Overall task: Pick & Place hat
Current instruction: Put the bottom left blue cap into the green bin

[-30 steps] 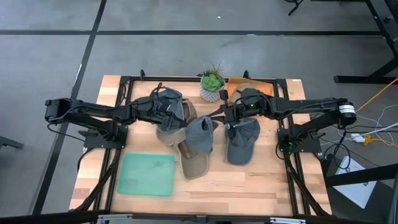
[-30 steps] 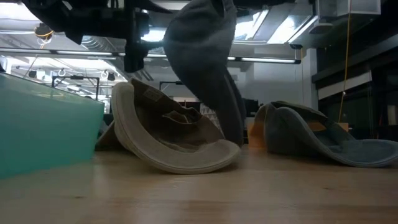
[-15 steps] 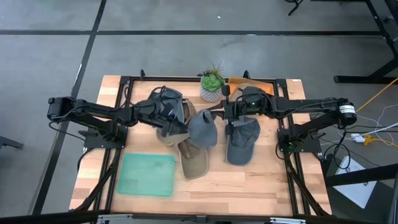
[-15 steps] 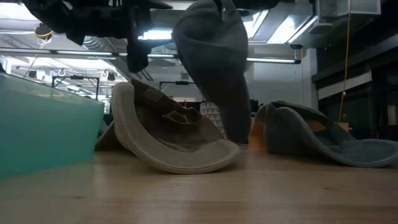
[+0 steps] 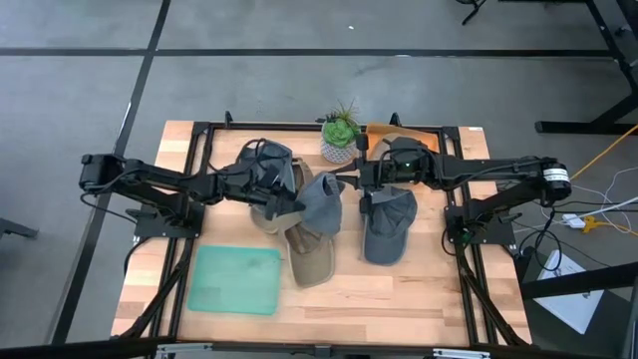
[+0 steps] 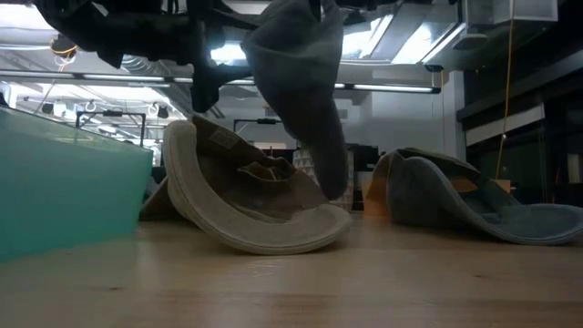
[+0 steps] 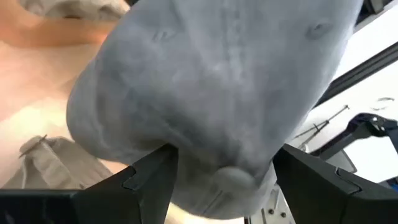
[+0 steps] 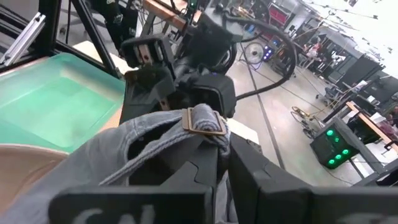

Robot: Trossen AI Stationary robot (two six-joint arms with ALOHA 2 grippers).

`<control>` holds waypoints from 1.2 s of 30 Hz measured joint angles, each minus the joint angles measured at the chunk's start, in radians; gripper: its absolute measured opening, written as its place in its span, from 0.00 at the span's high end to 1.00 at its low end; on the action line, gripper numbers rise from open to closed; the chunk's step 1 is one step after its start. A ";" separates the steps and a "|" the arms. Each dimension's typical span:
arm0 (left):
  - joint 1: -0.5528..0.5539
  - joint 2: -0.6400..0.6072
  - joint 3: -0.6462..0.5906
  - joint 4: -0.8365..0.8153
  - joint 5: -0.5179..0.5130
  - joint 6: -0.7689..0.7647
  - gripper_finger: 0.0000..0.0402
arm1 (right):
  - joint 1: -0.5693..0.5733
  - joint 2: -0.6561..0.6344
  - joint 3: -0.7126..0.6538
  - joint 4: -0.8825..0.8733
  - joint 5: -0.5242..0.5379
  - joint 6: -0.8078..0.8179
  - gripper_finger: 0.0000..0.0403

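Above the table's (image 5: 419, 299) middle, the grey hat (image 5: 321, 204) is being pinched by its strap in the right gripper (image 5: 361, 185), while the spread left gripper (image 5: 287, 203) is being held around its crown, over the tan hat (image 5: 311, 261)

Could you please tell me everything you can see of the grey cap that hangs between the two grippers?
The grey cap is soft cloth with stitched panels, a top button and a back strap with a brass buckle. It hangs off the table, over the tan hat. The right gripper is shut on its strap. The left gripper stands open with its fingers on either side of the crown, not yet clamped.
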 joint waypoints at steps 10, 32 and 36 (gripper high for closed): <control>0.000 0.058 0.000 0.070 -0.001 0.016 0.38 | 0.000 0.036 0.000 0.017 0.001 0.008 0.93; 0.013 0.057 0.000 0.004 -0.003 0.019 0.90 | 0.000 0.037 0.000 -0.084 -0.003 0.192 0.88; 0.013 0.057 0.000 0.004 0.011 0.019 0.92 | 0.000 0.037 0.000 -0.162 -0.010 0.242 0.88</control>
